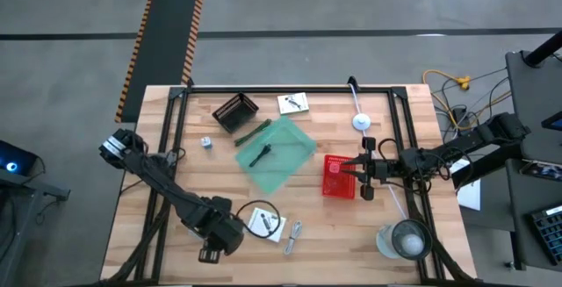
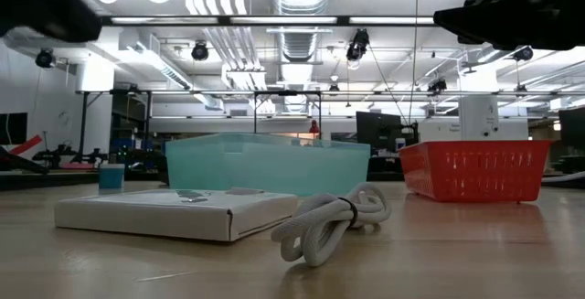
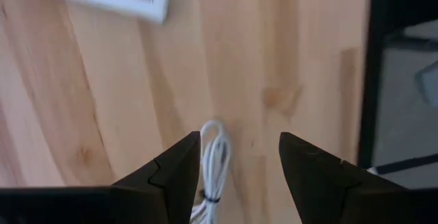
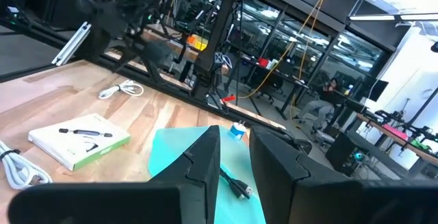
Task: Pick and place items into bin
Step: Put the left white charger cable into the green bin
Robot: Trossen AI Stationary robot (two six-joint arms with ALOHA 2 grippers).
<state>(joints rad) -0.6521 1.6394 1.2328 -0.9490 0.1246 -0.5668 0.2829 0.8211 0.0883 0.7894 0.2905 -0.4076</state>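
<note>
On the wooden worktop (image 1: pixel 219 168), a teal bin (image 1: pixel 283 157) holds 1 dark stick (image 1: pixel 261 154). Right of the bin sits a red basket (image 1: pixel 337 176), the right claw (image 1: pixel 358 176) over it. The left claw (image 1: pixel 211 254) hovers well below-left of the bin.

Wooden table (image 1: pixel 184 160) with bins, packets, cable

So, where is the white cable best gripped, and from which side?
Across its middle, from above. The cable lies flat on the table, folded into a narrow bundle, so closing across the strands catches them all. The left gripper is open astride its loop end.
</note>
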